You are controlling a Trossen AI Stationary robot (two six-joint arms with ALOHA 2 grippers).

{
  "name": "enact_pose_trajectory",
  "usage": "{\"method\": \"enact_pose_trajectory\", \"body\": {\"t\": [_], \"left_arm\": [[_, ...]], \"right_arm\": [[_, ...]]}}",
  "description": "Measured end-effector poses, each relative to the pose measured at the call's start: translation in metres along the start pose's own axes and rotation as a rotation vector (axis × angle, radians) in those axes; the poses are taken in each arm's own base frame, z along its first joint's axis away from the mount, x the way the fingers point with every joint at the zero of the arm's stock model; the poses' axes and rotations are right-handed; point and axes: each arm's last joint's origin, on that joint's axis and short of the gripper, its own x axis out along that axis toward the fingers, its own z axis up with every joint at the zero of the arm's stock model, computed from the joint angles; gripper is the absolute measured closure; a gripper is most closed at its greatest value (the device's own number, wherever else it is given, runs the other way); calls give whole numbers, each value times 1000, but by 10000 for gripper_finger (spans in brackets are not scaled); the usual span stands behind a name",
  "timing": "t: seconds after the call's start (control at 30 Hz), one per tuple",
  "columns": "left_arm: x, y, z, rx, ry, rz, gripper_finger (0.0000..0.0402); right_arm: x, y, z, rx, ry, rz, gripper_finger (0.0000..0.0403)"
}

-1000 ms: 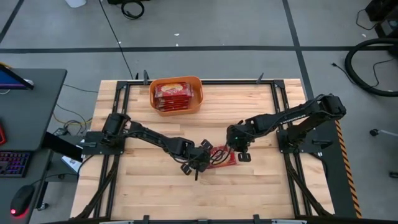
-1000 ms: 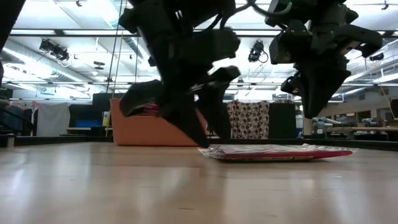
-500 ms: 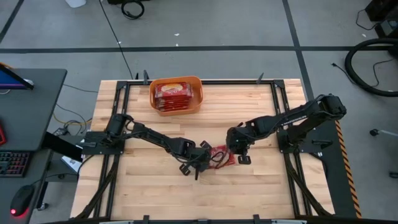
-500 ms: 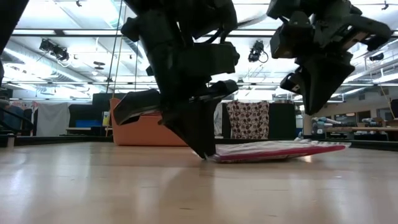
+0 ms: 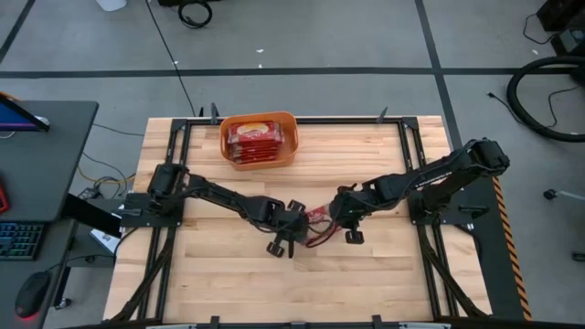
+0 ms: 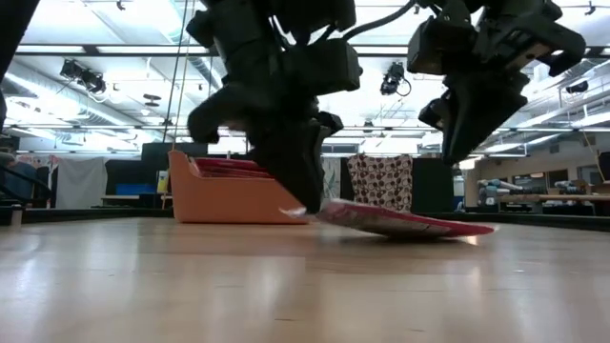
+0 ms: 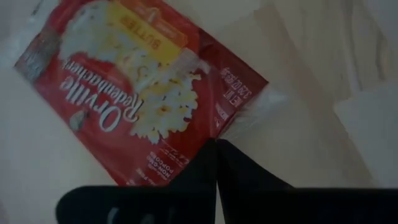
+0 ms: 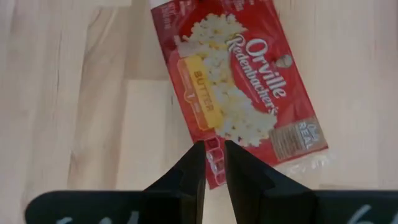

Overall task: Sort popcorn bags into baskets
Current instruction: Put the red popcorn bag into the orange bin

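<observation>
One red popcorn bag lies at the table's middle between my two grippers. My left gripper is shut on its left end. My right gripper hovers above the bag's right part, its fingers a narrow gap apart and clear of the bag in the low view. The orange basket stands at the table's far edge, left of centre, with more popcorn bags stacked flat inside it. My left gripper pinches the bag's short end, beside the clear seal strip, between its two fingers. The fingers slant down from the table's left side. That end is raised, and the bag slopes down to its right end, which rests on the table.
Dark frame rails run round the wooden tabletop, and the arm bases stand at its left and right sides. Bare wood stretches toward the near edge. A desk stands beyond the table's left side.
My left gripper has shut on the bag's left end and rolled about its own line. The bag, flat on the table a second ago, now has its left end lifted while its right end stays down.
</observation>
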Motion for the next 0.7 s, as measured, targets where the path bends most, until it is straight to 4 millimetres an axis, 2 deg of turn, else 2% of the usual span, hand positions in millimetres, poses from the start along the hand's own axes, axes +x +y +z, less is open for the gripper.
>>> {"method": "enact_pose_trajectory", "body": {"t": [0.2, 0.43, 0.57, 0.7], "left_arm": [[-12, 11, 0, -127, -40, -38, 399], [-23, 17, 3, -182, -72, -29, 400], [-25, 21, 2, -195, -77, -24, 400], [-27, 24, 2, -229, -91, -31, 401]], "right_arm": [[0, 5, 4, -15, -46, 13, 299], [2, 8, 7, -23, -90, -21, 191], [15, 15, 9, -129, -105, -78, 142], [34, 22, 8, -185, -102, -134, 129]]}}
